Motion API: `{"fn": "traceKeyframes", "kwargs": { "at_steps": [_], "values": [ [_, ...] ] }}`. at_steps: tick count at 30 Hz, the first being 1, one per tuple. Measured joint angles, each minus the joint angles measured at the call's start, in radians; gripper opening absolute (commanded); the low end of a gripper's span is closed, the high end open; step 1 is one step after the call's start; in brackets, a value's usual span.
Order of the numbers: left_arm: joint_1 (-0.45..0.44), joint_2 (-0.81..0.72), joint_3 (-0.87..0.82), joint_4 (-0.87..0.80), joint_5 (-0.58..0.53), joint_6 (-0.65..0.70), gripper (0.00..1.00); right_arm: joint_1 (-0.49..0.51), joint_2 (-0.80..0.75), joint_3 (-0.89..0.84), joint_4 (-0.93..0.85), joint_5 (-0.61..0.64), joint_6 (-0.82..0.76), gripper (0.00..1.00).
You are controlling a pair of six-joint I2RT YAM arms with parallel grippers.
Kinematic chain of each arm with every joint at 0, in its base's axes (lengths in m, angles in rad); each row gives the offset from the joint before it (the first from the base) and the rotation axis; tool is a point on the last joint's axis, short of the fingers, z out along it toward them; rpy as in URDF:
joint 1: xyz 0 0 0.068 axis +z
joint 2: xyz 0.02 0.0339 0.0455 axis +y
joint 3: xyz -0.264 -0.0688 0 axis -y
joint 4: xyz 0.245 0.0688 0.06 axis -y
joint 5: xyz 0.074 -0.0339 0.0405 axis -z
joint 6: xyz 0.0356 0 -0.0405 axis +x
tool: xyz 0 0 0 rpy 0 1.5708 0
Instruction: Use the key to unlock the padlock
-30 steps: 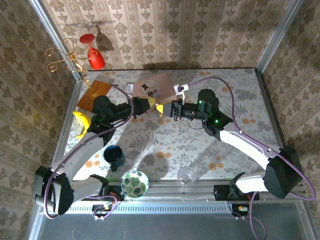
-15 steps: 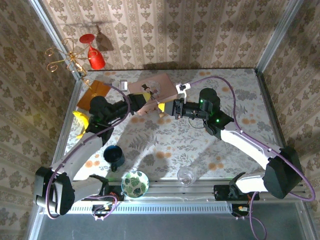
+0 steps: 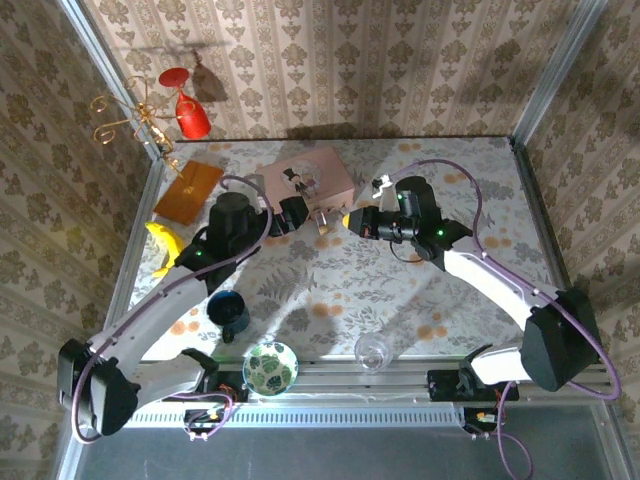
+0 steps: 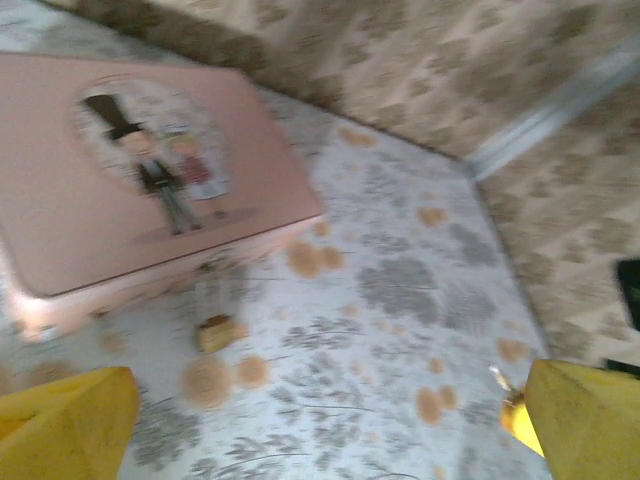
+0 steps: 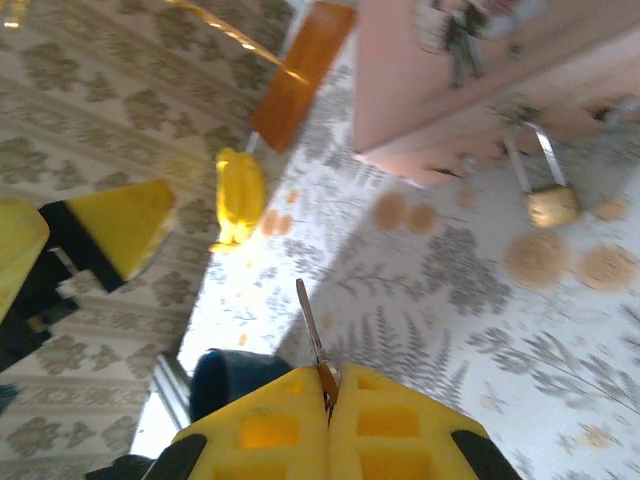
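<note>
The left gripper (image 4: 325, 425) stands wide open and empty, the right gripper (image 5: 328, 398) is closed on the key (image 5: 311, 325), and the padlock (image 5: 553, 204) lies on the table (image 5: 450, 330) just beside the pink box (image 5: 430, 95).

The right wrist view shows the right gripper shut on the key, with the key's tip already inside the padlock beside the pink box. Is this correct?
Not quite. The right gripper is shut on the key, but its tip is not inside the padlock. The right wrist view shows the key clearly apart from the padlock beside the pink box.
</note>
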Motion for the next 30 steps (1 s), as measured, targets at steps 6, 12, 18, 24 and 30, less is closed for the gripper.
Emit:
{"fn": "traceKeyframes", "kwargs": {
  "at_steps": [6,12,18,24,30],
  "values": [
    [-0.104,0.206,0.084,-0.127,-0.206,-0.034,1.0,-0.016,0.045,-0.016,-0.065,0.053,-0.023,0.0],
    [-0.171,0.458,0.209,-0.195,-0.302,-0.105,0.99,-0.082,0.043,-0.124,-0.058,0.066,-0.029,0.0],
    [-0.183,0.655,0.34,-0.236,-0.346,-0.163,0.85,-0.111,0.043,-0.202,-0.045,0.066,-0.057,0.0],
    [-0.187,0.807,0.481,-0.301,-0.414,-0.183,0.8,-0.118,0.043,-0.22,0.01,0.063,-0.075,0.0],
    [-0.192,0.94,0.629,-0.378,-0.477,-0.185,0.79,-0.142,0.058,-0.242,0.062,0.038,-0.074,0.0]
  ]
}}
